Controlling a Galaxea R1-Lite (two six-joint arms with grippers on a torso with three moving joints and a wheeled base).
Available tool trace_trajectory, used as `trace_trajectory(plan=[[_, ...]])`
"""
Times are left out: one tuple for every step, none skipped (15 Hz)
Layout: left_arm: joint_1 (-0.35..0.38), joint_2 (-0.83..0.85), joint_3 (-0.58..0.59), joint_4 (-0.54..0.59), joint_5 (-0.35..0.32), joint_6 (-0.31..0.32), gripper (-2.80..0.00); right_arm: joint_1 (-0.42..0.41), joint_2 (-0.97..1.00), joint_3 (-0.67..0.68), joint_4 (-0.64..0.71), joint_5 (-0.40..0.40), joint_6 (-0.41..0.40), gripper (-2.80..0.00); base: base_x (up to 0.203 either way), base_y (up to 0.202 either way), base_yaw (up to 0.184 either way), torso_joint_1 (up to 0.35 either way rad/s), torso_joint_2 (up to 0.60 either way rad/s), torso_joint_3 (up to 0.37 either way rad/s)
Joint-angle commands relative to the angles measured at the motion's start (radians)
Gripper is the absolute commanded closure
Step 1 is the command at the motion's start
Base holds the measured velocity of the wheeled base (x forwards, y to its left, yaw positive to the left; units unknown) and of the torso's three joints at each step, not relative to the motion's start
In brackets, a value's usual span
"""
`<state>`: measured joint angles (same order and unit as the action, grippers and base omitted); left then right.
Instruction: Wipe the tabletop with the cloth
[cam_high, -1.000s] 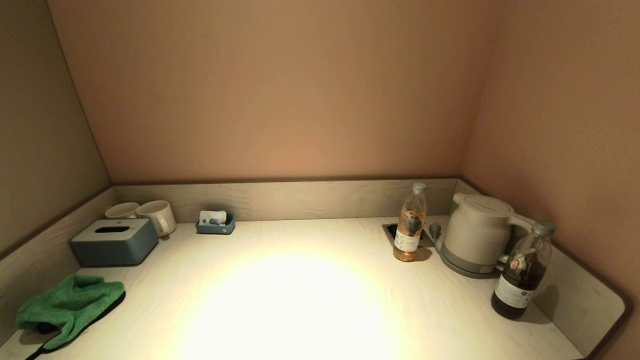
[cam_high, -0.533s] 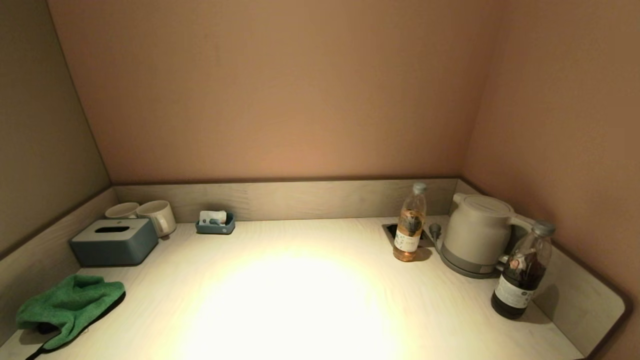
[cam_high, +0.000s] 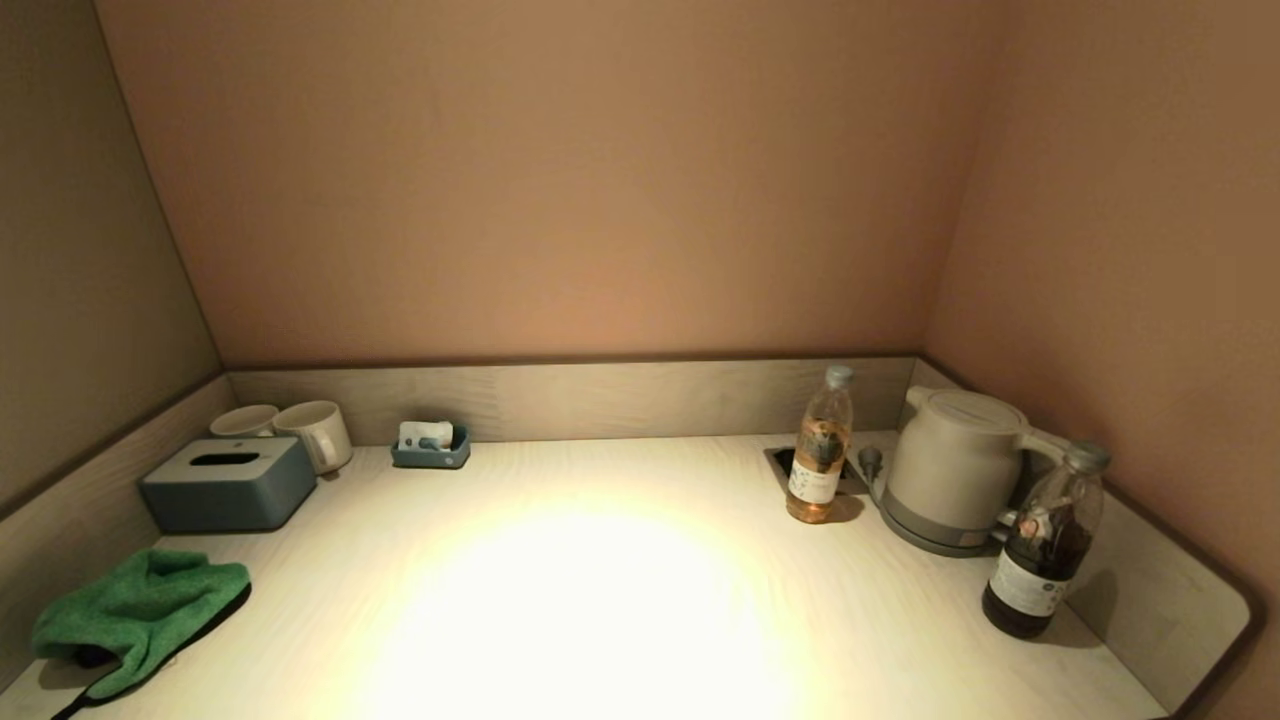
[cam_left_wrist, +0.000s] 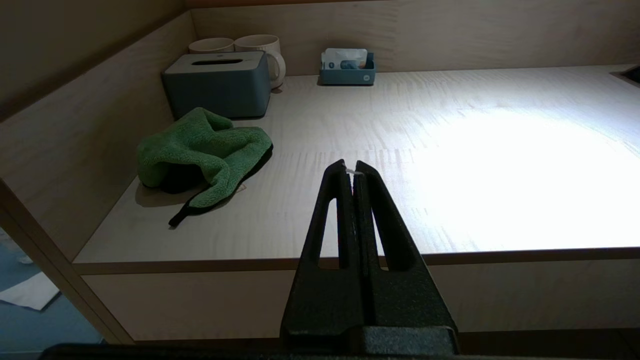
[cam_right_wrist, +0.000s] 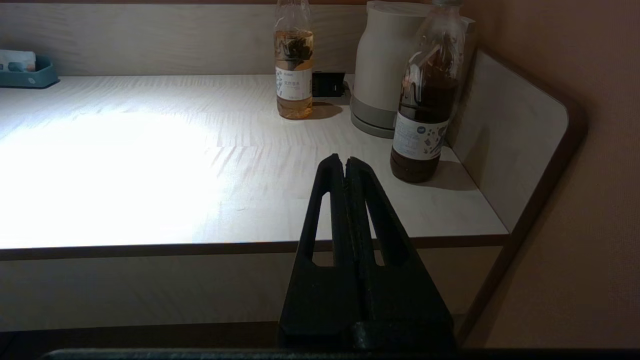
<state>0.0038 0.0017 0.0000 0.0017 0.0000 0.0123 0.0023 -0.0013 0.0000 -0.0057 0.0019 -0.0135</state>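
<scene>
The green cloth (cam_high: 140, 612) lies crumpled at the near left of the pale wood-grain tabletop (cam_high: 600, 590), in front of the tissue box; it also shows in the left wrist view (cam_left_wrist: 205, 150). My left gripper (cam_left_wrist: 351, 167) is shut and empty, held before the tabletop's front edge, to the right of the cloth and apart from it. My right gripper (cam_right_wrist: 343, 161) is shut and empty, before the front edge near the right end. Neither gripper shows in the head view.
A grey-blue tissue box (cam_high: 228, 484) and two white mugs (cam_high: 315, 433) stand back left, a small blue tray (cam_high: 431, 447) at the back. A pale tea bottle (cam_high: 820, 450), socket cutout (cam_high: 785, 461), kettle (cam_high: 950, 468) and dark bottle (cam_high: 1045, 545) stand on the right.
</scene>
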Motion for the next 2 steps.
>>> trace_trajectory(plan=[[0.001,0.0,0.0,0.0,0.0,0.0,0.0,-0.001,0.001,0.0,0.0,0.001,0.0,0.0,0.0,0.0,0.0,0.0,0.0,0.0],[0.001,0.0,0.0,0.0,0.0,0.0,0.0,0.001,0.001,0.0,0.0,0.001,0.0,0.0,0.0,0.0,0.0,0.0,0.0,0.0]])
